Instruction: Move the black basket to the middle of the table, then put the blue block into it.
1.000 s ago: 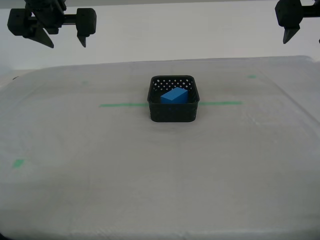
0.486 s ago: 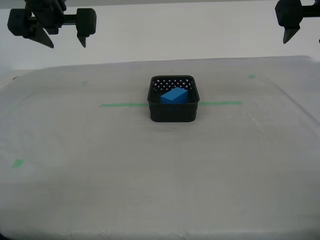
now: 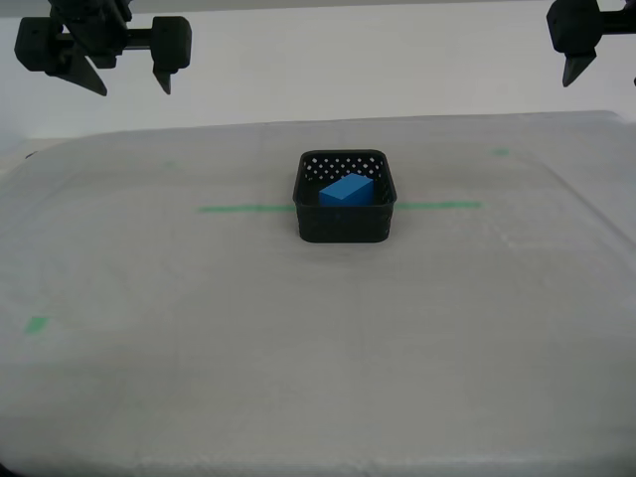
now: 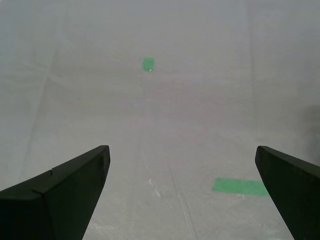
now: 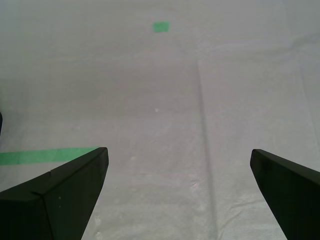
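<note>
Still unmoved: blue block [image 3: 347, 189] (basketed)

A lab-like test bench: a cloth-covered table [image 3: 149, 378] marked with green tape [image 3: 243, 209]; a bare pale wall [image 3: 348, 60] behind.

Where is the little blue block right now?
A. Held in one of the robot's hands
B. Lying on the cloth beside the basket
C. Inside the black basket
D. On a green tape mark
C: the blue block sits within the walls of the black basket, and neither hand in view holds anything.
</note>
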`<state>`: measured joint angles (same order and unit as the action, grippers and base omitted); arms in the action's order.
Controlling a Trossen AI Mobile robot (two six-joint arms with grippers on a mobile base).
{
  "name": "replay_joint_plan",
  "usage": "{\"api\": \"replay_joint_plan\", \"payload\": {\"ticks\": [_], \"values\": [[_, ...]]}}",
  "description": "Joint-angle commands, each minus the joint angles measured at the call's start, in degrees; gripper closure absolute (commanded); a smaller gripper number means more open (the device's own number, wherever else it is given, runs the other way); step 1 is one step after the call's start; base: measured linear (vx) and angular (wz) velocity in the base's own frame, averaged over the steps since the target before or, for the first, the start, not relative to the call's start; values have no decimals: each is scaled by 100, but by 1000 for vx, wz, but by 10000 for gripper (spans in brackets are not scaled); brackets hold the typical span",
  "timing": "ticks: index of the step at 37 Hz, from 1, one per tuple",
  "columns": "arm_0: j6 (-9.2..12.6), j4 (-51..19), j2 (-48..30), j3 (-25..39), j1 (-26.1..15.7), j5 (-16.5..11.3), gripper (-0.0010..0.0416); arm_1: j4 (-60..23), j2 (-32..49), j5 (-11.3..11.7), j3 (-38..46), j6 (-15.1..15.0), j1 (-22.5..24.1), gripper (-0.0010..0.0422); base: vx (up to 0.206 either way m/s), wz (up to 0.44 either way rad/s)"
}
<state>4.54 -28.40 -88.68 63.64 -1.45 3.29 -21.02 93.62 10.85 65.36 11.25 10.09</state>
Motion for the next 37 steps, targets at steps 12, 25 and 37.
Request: {"api": "replay_joint_plan", "payload": {"ticks": [12, 25, 37], "values": [[-9, 9, 4, 7, -4, -9, 7, 0, 0, 24, 7, 9, 2, 12, 0, 0], [-9, 9, 4, 7, -4, -7, 7, 0, 0, 24, 7, 9, 0, 12, 0, 0], [-9, 9, 4, 7, -7, -9, 7, 0, 0, 22, 7, 9, 2, 12, 0, 0]]}}
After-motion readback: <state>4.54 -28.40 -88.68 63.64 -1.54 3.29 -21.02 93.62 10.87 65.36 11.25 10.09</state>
